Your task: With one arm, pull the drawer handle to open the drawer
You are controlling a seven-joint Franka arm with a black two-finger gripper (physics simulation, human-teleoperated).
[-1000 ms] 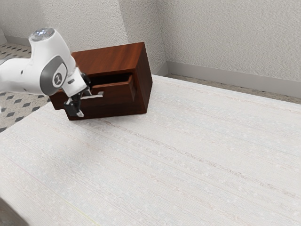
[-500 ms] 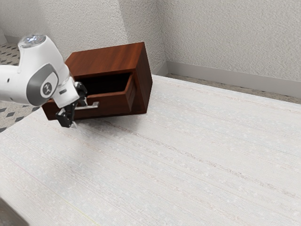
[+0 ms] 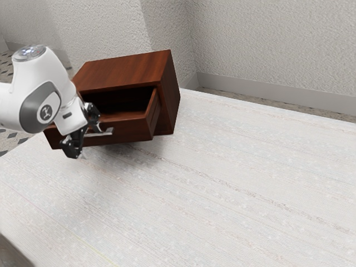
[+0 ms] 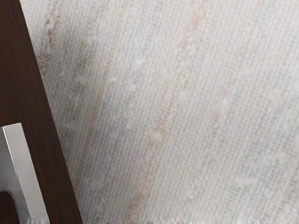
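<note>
At the far corner of the bench [image 3: 233, 183] | your jaws sit wide open, hooked at the handle [image 3: 104, 132] | drawer [image 3: 125, 118] has slid further out of the cabinet [image 3: 133, 69] this past second | opening looks well along; you can probably keep pulling.

Legible text, labels, brands, numbers, signs: none found. We record one small white mark [image 3: 44, 111] on the grey joint cap [image 3: 34, 105] of the arm [image 3: 34, 71], just above the claw [image 3: 72, 151] and toward the exterior view's left; we cannot read it.
</note>
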